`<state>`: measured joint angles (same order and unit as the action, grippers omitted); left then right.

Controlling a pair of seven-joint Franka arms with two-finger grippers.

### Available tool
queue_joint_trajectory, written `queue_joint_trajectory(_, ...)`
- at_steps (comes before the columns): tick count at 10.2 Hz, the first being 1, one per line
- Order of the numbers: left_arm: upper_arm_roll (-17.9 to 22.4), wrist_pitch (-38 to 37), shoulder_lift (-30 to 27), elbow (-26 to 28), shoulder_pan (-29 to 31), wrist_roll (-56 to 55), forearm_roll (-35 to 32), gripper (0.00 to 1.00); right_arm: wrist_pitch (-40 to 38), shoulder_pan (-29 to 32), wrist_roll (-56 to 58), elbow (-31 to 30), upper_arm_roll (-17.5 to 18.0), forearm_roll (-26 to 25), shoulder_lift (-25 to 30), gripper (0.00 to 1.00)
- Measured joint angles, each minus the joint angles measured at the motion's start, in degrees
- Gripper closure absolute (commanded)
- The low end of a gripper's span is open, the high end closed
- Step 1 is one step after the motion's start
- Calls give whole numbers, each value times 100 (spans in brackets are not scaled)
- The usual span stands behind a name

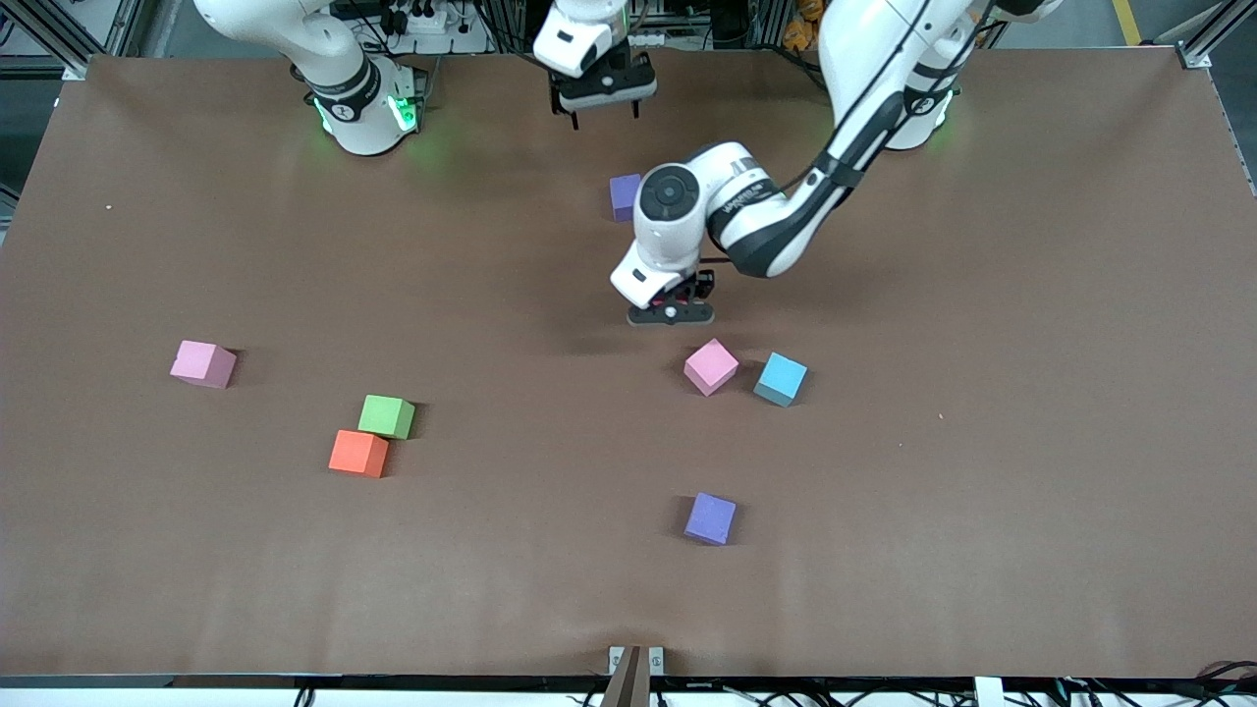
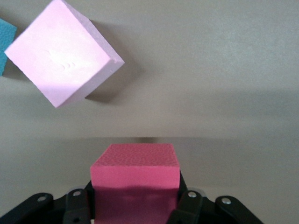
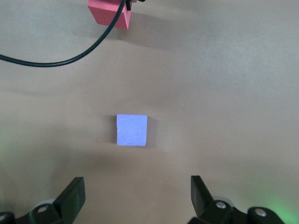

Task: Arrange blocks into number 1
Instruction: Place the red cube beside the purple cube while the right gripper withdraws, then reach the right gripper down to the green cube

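Note:
My left gripper point(image 1: 674, 306) is shut on a red block point(image 2: 135, 175), low over the table between the purple block point(image 1: 625, 196) nearest the robots and a tilted pink block point(image 1: 710, 366). The left wrist view shows that pink block point(image 2: 63, 51) just ahead of the held red block, with the light blue block point(image 2: 5, 44) at the picture's edge. My right gripper point(image 1: 601, 103) hangs open and empty near the robots' bases, and its wrist view looks down on the purple block point(image 3: 131, 130).
The light blue block point(image 1: 781, 378) lies beside the pink one. A second purple block point(image 1: 710, 517) lies nearer the camera. Toward the right arm's end are a green block point(image 1: 386, 415) touching an orange block point(image 1: 358, 454), and another pink block point(image 1: 203, 363).

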<state>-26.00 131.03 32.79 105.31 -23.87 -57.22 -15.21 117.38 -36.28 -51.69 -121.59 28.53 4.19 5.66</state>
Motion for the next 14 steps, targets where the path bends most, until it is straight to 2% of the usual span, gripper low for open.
queue_joint_trajectory(3, -456, 0, 7, 96, -49, -56, 0, 100, -653, 15, 500, 309, -645, 219, 581, 0)
queue_joint_trajectory(5, -668, 1, 38, 156, -218, -347, 0, 100, -1204, 32, 1118, 557, -1499, 235, 882, 0)
queue_joint_trajectory(7, -687, 41, 170, 200, -536, -737, 0, 100, -1475, 102, 1876, 688, -2484, 223, 937, 0)
queue_joint_trajectory(8, -684, 60, 249, 209, -615, -829, 0, 100, -1509, 262, 2137, 670, -2805, 182, 880, 0)
queue_joint_trajectory(9, -683, 70, 312, 215, -631, -841, 0, 100, -1513, 564, 2405, 639, -2931, 137, 747, 0)
queue_joint_trajectory(11, -686, 85, 400, 226, -672, -858, 0, 100, -1347, 1305, 3005, 627, -2965, 120, 244, 0)
queue_joint_trajectory(14, -686, 82, 462, 253, -735, -878, 0, 100, -614, 2120, 3579, 624, -2973, 26, -703, 0)
